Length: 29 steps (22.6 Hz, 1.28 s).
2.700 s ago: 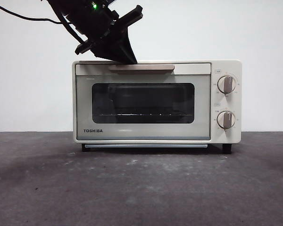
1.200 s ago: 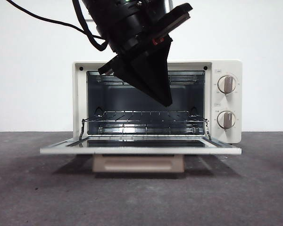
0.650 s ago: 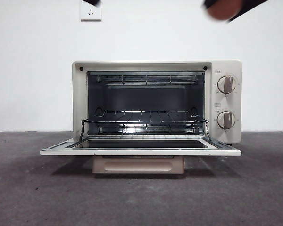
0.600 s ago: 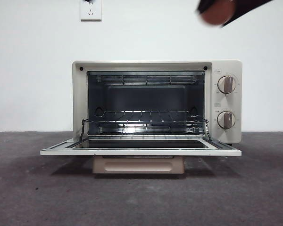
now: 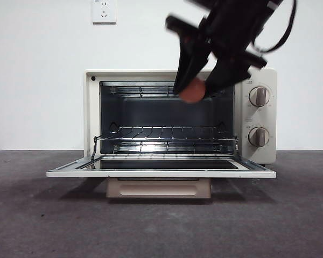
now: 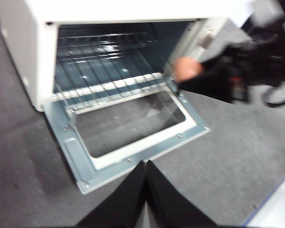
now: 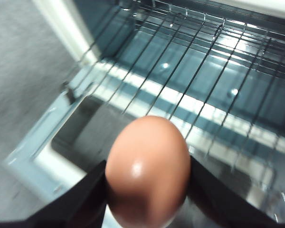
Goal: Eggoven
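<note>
Well under way, by the look of things. Oven (image 5: 180, 115) already open, door (image 5: 161, 172) folded down flat in front, wire rack (image 5: 164, 138) bare inside. Egg (image 5: 192, 91) not yet in: up in the air in front of the oven's mouth, toward the dial side, near the top edge of the opening and well above the rack. Clamped there between the two black jaws of the right gripper (image 5: 196, 86), one jaw on each flank, as plain in the right wrist view, with the egg (image 7: 147, 168) over the near edge of the rack (image 7: 194, 85) and the hinge end of the door (image 7: 42, 161).

Left gripper (image 6: 146, 166) back from the oven and off to the side, jaws pressed together on nothing, still moving; egg (image 6: 187, 69) and the other arm visible from there beside the oven's front corner.

Still to do, as a judgement: lower and reach inward, set the egg on the rack bars, let go, draw back. Probably also shut the door afterward. Rolling between the bars a likely worry on release, given a smooth round shell on thin wires.
</note>
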Each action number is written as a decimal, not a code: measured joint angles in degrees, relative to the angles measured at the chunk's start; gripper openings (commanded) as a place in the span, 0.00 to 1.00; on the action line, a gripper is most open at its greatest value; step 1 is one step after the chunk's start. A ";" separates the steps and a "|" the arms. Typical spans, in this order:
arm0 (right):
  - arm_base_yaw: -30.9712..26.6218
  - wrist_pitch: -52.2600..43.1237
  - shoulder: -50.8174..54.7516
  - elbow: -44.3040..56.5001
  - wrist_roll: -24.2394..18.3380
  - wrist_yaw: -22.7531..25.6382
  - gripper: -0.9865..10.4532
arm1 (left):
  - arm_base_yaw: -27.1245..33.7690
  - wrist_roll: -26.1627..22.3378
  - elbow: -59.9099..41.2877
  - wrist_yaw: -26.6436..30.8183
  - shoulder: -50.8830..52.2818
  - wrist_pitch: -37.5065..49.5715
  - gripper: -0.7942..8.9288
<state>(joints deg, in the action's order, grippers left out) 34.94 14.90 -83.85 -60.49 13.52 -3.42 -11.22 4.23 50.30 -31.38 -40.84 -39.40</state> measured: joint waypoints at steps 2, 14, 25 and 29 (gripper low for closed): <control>-1.20 -2.47 -2.54 0.00 0.28 -0.02 0.09 | 0.35 0.13 -0.98 -0.76 2.05 -1.90 0.09; -5.77 -8.39 -10.58 -0.02 0.44 0.61 0.09 | 0.48 1.09 -1.09 -1.03 5.66 -3.74 0.09; -6.19 -9.07 -10.80 -0.02 0.44 1.90 0.10 | 0.48 1.25 -1.09 -1.03 5.64 -3.72 0.09; -6.19 -8.76 -10.80 -0.02 0.44 1.90 0.27 | 0.48 1.25 -1.09 -1.03 5.64 -3.72 0.09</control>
<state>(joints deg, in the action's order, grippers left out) 28.75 6.13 -94.65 -60.51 13.96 -1.52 -10.74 5.48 49.21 -32.40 -35.20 -43.11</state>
